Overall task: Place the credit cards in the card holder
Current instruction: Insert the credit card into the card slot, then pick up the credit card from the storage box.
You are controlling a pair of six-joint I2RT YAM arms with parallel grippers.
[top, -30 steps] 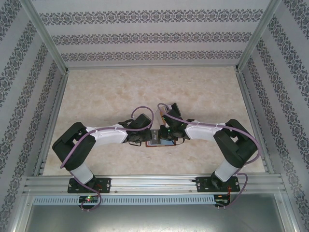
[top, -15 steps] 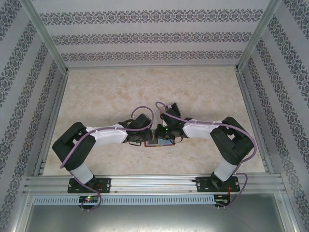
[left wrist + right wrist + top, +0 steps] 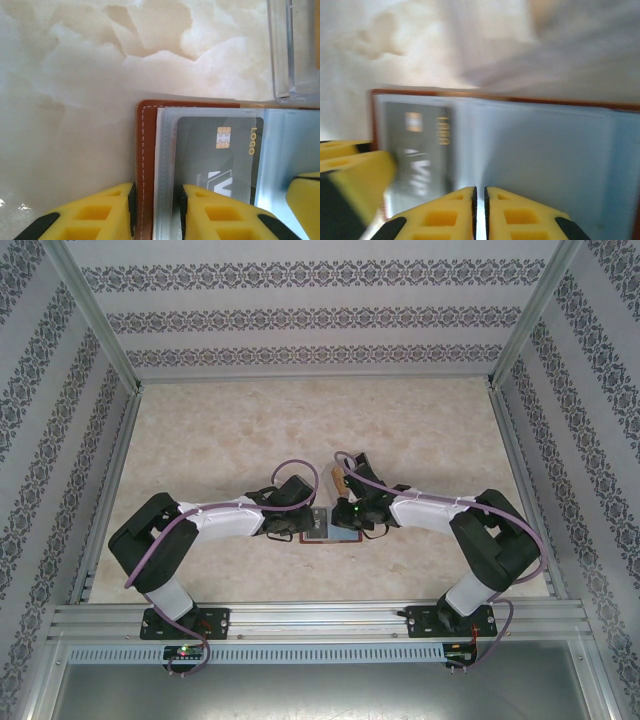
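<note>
Left tool (image 3: 155, 212) pinches the stitched leather card holder (image 3: 146, 150) edge; right tool (image 3: 479, 210), blurred, seems nearly shut, empty.

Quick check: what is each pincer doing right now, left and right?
Left pincer: closed on the edge of the card holder.
Right pincer: fingers nearly together, nothing visible between them.

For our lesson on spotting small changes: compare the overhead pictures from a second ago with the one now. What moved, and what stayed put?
The right arm drew back toward its own side, so the right gripper shifted slightly right and nearer, uncovering more of the open card holder. Whether it let anything go cannot be told. The left gripper stayed at the holder's left edge, the holder lies where it was, and the grey card sits in a sleeve.
</note>
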